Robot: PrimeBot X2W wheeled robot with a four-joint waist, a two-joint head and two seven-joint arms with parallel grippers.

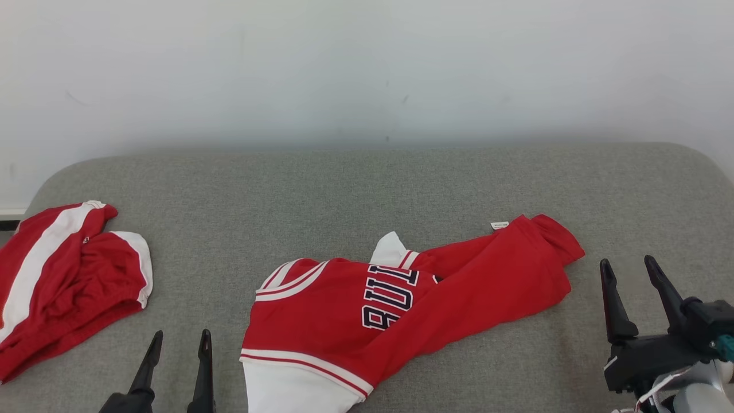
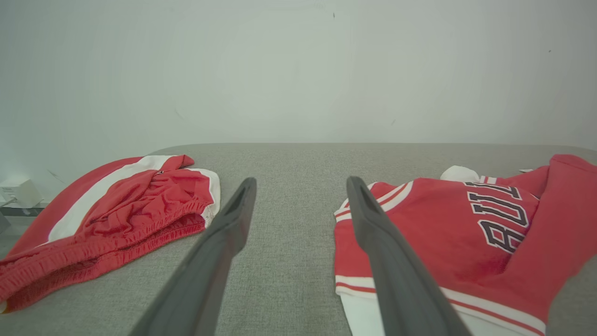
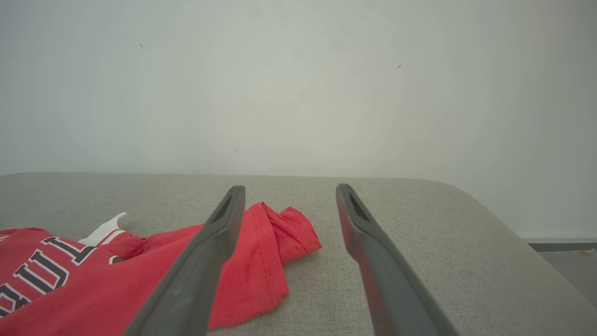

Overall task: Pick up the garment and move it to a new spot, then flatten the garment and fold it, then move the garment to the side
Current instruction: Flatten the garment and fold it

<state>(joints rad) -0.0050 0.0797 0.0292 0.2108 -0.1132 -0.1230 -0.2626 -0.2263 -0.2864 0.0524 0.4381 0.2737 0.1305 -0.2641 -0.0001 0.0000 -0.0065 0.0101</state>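
My left gripper [image 1: 181,334] and right gripper [image 1: 628,262] are spread wide (nothing in them). The red-and-white cloth jersey [image 1: 401,304] lies sideways between them.

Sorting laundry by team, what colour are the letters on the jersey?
Dark navy with white outlines, on the red jersey; clearest in the head view.

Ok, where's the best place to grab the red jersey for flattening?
On the jersey, probably its folded red end, from the robot's right: it's bunched, offering a raised edge above the grey cushion, and the open right claw sits just beside it.
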